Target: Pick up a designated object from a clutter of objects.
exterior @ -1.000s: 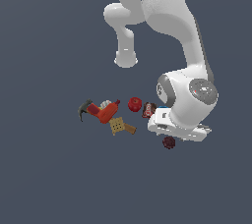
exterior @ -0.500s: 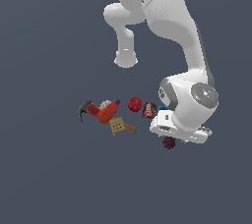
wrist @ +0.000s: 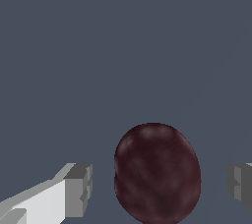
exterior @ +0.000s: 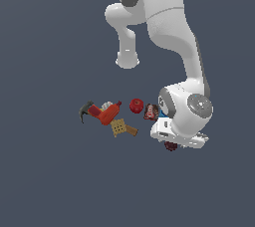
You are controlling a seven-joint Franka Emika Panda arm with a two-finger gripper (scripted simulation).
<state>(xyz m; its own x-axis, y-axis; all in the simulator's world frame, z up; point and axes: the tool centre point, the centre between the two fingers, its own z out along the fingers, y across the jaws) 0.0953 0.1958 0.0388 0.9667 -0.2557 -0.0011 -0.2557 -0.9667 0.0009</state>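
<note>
The designated object point(wrist: 157, 174), a dark maroon bumpy ball, lies on the grey floor between my gripper's point(wrist: 158, 186) two fingers, with a gap on each side. One grey fingertip point(wrist: 78, 191) stands off one side of it and the other fingertip point(wrist: 239, 181) off the opposite side, so the gripper is open. In the exterior view the designated object point(exterior: 171, 146) peeks out under the white hand, and the gripper point(exterior: 172, 143) itself is mostly hidden by the wrist.
The clutter of objects lies toward the exterior view's left of the hand: a brown packet point(exterior: 151, 111), a red ball point(exterior: 136, 105), a tan waffle square point(exterior: 118, 127), a red-orange drill point(exterior: 108, 114) and a dark hammer point(exterior: 85, 111).
The hand has sunk a little lower over the maroon ball. The ball and the clutter have not moved.
</note>
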